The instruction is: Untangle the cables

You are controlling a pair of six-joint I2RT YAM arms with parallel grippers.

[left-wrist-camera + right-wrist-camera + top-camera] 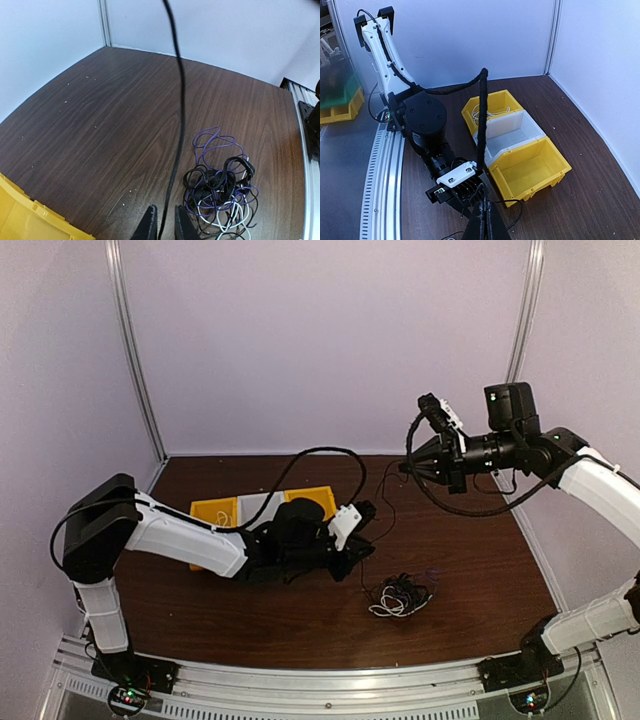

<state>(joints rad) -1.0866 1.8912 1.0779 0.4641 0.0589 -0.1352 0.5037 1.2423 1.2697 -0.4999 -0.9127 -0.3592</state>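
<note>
Task's thing: the cables [400, 596] [220, 195] lie in one knotted heap of black, white and purple-blue cord on the table [100, 110], near the middle and towards the near right.
Freed strand: one black cable [179, 100] [391, 508] rises out of the left wrist view, away from the heap.
Left gripper [165, 229]: low over the table, jaws narrow, with the black cable passing between the fingers. A little gap shows on each side, so I cannot tell whether it pinches or only guides.
Right gripper [408, 468] [482, 226]: raised high on the far right, fingers pressed together, apparently pinching the upper end of the black cable.
Key relation: the heap sits just beside the left gripper, on its near-right side, and well below the right one. The black cable's long axis runs from low left up to the far right, between the two grippers.
Nearer arm: the left.
Judgement: pulling further up and far-right would draw the strand out, if the left side steadies it. A thin strand seems to trail into the heap.
Bins [555, 162]: yellow, white and yellow, far left, beside the left arm.
</note>
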